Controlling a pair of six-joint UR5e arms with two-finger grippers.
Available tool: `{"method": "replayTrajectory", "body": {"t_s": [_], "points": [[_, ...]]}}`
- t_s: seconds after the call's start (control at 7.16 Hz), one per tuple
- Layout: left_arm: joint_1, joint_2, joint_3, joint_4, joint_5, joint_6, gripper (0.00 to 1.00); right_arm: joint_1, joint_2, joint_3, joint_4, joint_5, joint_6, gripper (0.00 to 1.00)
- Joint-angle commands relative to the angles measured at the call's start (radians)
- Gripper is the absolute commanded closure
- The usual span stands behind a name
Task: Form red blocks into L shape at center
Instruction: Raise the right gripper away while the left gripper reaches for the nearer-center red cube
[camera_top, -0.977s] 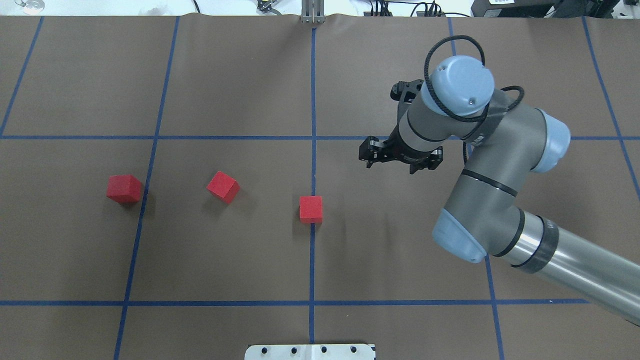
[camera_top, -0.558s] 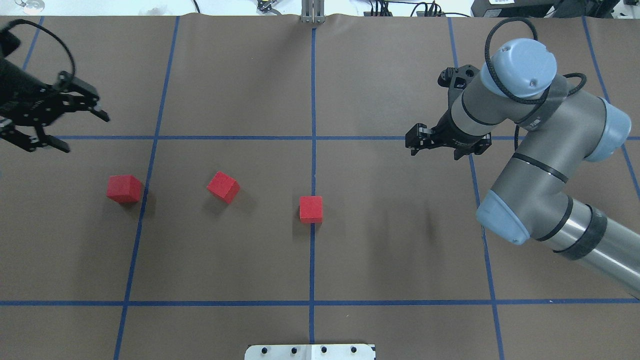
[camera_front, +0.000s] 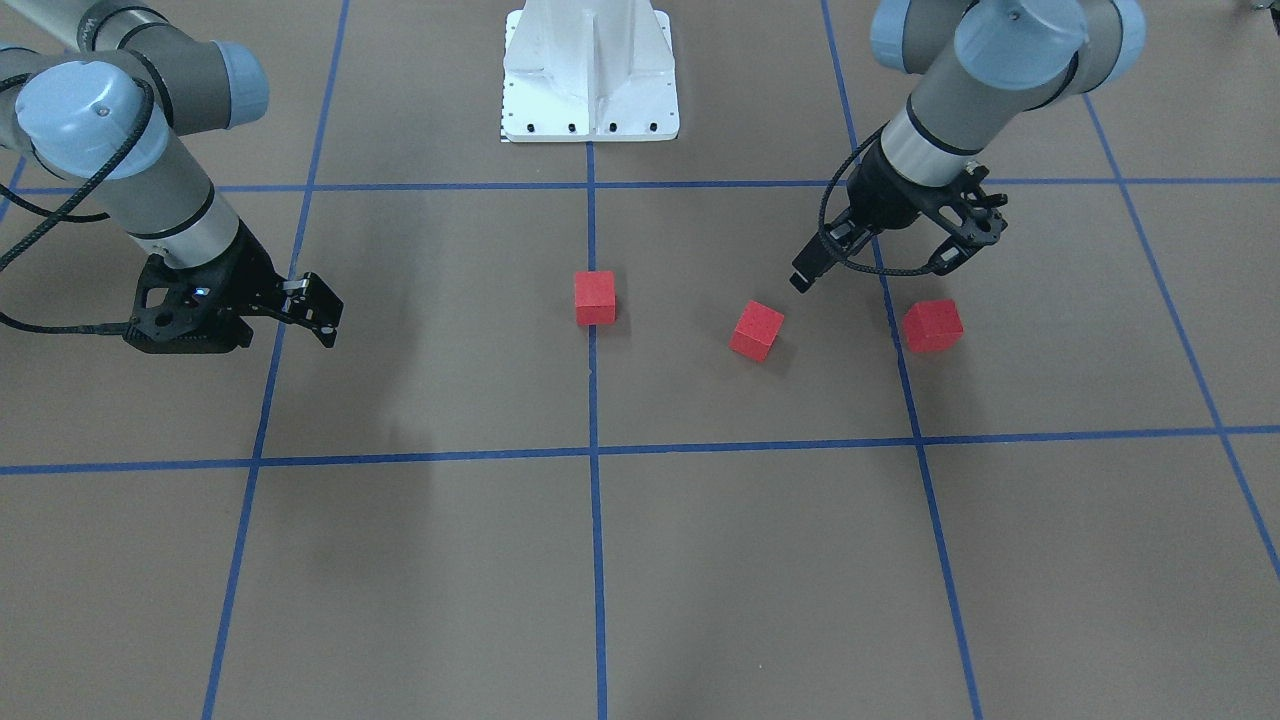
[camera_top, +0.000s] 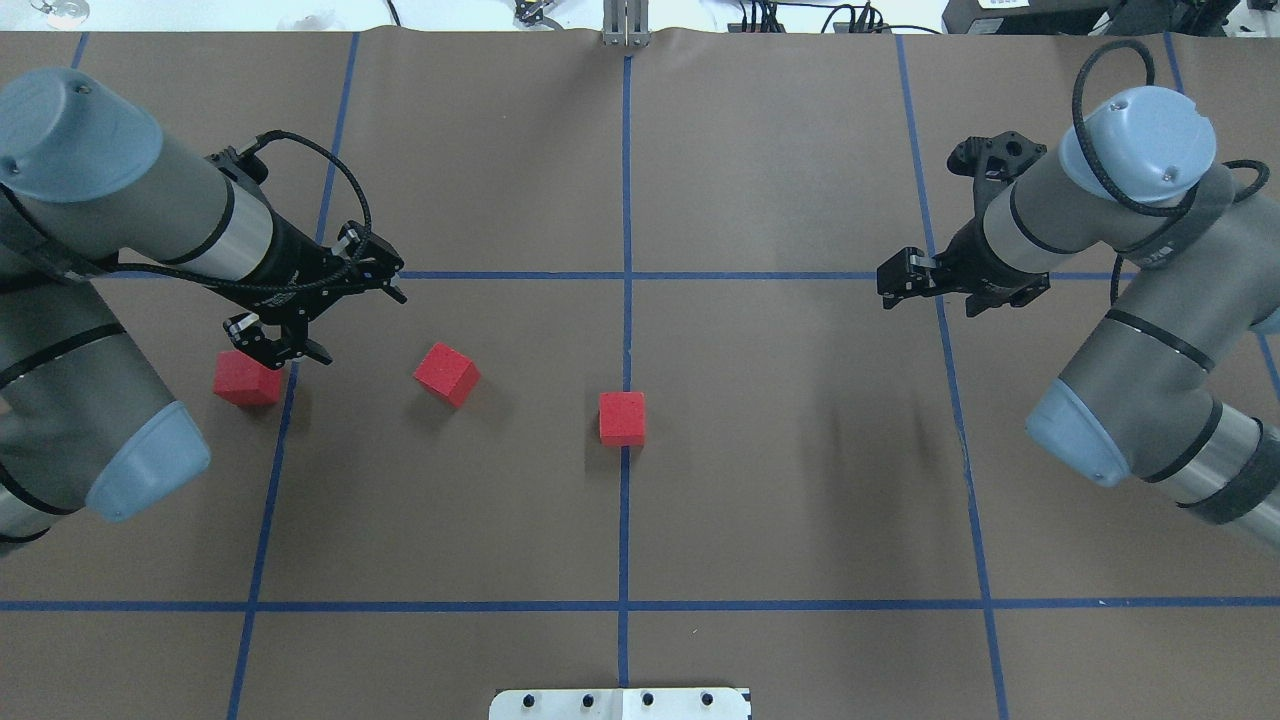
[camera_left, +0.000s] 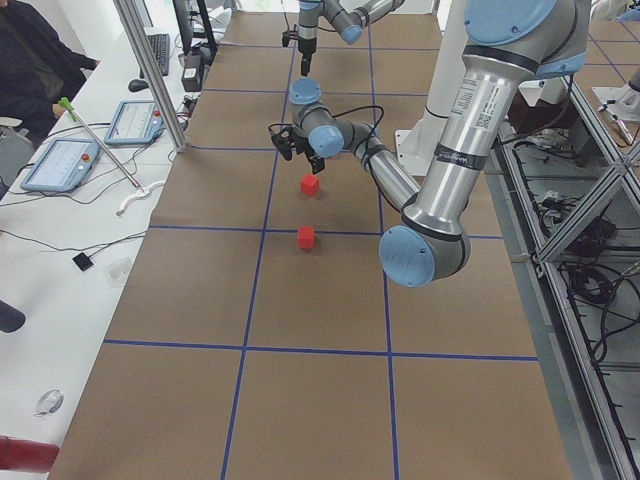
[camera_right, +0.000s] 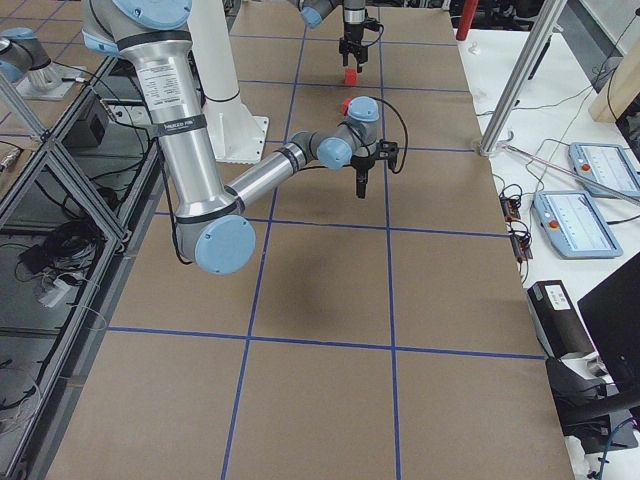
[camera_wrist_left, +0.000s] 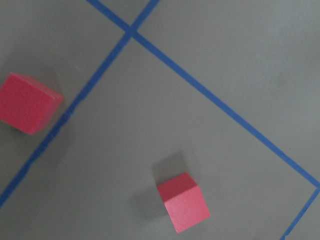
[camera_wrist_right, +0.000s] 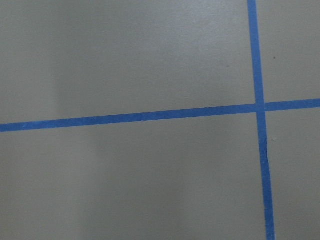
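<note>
Overhead exterior: left end effector (camera_top: 364, 329), jaws apart, hangs near red blocks (camera_top: 247, 377).

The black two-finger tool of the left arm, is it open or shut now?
Open: the left arm's black two-finger tool has its fingers spread wide apart, and nothing is held between them.
</note>
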Motion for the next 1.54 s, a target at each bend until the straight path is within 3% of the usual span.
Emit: {"method": "replayTrajectory", "body": {"t_s": [0.0,0.14,0.28,0.56,1.4], "points": [[0.071,-0.083,0.113,-0.006,0.055,0.034,0.01,0.02,-0.026,0.0,0.036,0.025,-0.001,0.01],[0.071,-0.104,0.134,-0.012,0.059,0.148,0.01,0.022,-0.025,-0.002,0.036,0.025,-0.001,0.01],[0.082,-0.096,0.131,-0.015,0.094,-0.056,0.0,0.024,-0.025,0.0,0.036,0.025,-0.001,0.01],[0.151,-0.102,0.176,-0.019,0.167,-0.095,0.0,0.022,-0.023,-0.002,0.036,0.022,0.001,0.01],[0.153,-0.129,0.256,-0.017,0.168,-0.108,0.02,0.022,-0.023,-0.003,0.036,0.019,0.001,0.01]]}}
